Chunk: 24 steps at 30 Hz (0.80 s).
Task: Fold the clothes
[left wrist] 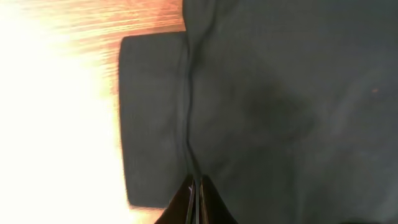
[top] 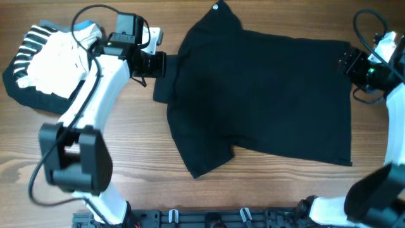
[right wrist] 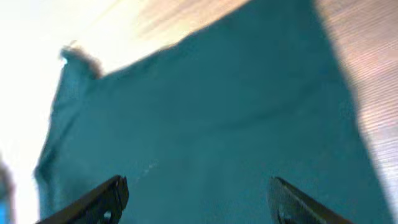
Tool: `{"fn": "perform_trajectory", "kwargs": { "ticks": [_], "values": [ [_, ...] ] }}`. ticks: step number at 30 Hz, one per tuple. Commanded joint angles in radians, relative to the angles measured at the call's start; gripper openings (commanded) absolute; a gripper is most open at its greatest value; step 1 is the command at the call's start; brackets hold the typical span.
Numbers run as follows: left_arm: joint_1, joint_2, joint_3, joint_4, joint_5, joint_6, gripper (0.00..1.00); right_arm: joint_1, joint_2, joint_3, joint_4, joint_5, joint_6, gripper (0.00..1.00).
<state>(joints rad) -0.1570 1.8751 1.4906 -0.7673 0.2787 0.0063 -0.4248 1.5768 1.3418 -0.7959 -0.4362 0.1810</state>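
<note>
1 black T-shirt (top: 266,95) lies spread on the wooden table (top: 145,149), left pincer (left wrist: 195,182) pressed closed, right pincer (right wrist: 198,186) wide.

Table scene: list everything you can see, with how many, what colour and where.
black T-shirt: one, black, spread over the middle and right of the table, one sleeve sticking out on its left side
white garment: one, white, far left, lying on the striped garment
striped garment: one, black and white, far left, partly under the white one
table: one, brown wood grain
rail: one, black, along the near edge
left arm: one, white and black, reaching to the sleeve
right arm: one, white and black, at the shirt's right edge
left gripper: one, black, fingers together at the sleeve seam
right gripper: one, black, fingers wide apart over the shirt
</note>
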Motion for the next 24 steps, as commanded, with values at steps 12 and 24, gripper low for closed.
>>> {"fn": "perform_trajectory", "kwargs": {
  "ticks": [12, 24],
  "values": [
    [0.021, 0.319, -0.002, 0.122, -0.180, -0.043, 0.04, 0.134, -0.013, -0.069, -0.217, 0.047, -0.023, 0.78],
    [0.161, 0.295, -0.001, -0.032, -0.156, -0.157, 0.06, 0.146, -0.012, -0.460, 0.001, 0.279, 0.124, 0.72]
  ]
}}
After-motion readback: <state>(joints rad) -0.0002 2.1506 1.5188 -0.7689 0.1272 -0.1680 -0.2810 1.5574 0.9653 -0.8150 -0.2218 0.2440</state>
